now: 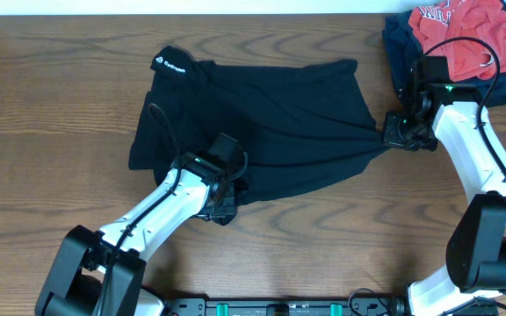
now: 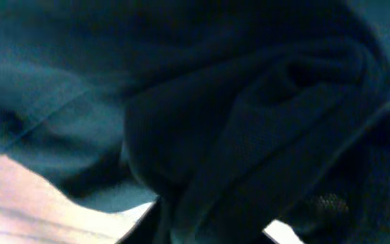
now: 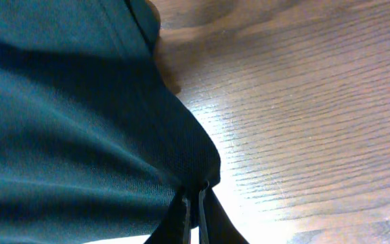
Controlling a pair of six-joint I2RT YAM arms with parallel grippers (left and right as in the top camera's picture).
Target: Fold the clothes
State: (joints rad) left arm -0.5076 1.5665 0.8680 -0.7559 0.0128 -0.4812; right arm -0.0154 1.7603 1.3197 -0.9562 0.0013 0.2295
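Note:
The black garment (image 1: 262, 114) lies spread on the wooden table, its white logo (image 1: 170, 64) at the upper left. My left gripper (image 1: 224, 204) sits at the garment's near edge, shut on a bunch of black fabric that fills the left wrist view (image 2: 249, 135). My right gripper (image 1: 392, 133) is at the garment's right corner, shut on a pinch of the fabric, which is pulled taut into a point. In the right wrist view the fingers (image 3: 196, 203) are closed on the cloth (image 3: 66, 122).
A red garment with white lettering (image 1: 464, 31) lies on a dark navy folded garment (image 1: 400, 44) at the back right corner, just behind my right arm. Bare wooden table (image 1: 51, 123) lies left of the garment.

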